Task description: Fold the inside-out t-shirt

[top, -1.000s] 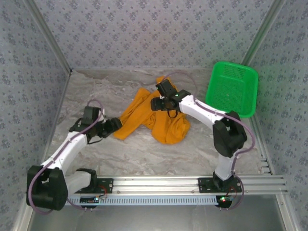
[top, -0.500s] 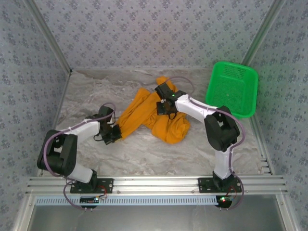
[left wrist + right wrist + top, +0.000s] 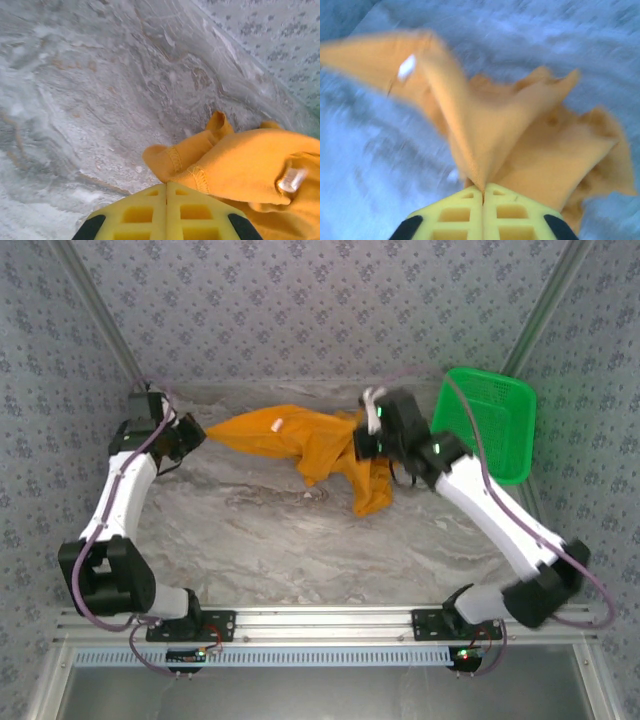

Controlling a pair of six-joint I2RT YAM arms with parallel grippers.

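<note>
The t-shirt was spread in a long band over the far part of the desk, between the two grippers. Its long axis ran from left to right, almost parallel to the far wall. The small white label showed on top, nearer to the left end.

The left gripper was at the left end of the band, and the cloth lay to its right. In the left wrist view its fingers were pressed together and a stitched hem ran in at the tips, so I judged that it was grasping the t-shirt.

The right gripper was at the right end, with the cloth to its left. In the right wrist view the fabric came to a point exactly at the closed fingers, so it was clenched on the t-shirt. Just beside it, a loose bunch of cloth fell toward the near side. I could not tell if this bunch touched the desk.

The left arm reached far along the left wall, with its wrist turned inward. The right arm stretched diagonally from its base, and its wrist was near the green basket. Both ends were equally in hand, so the next move depended on this left-right line.
</note>
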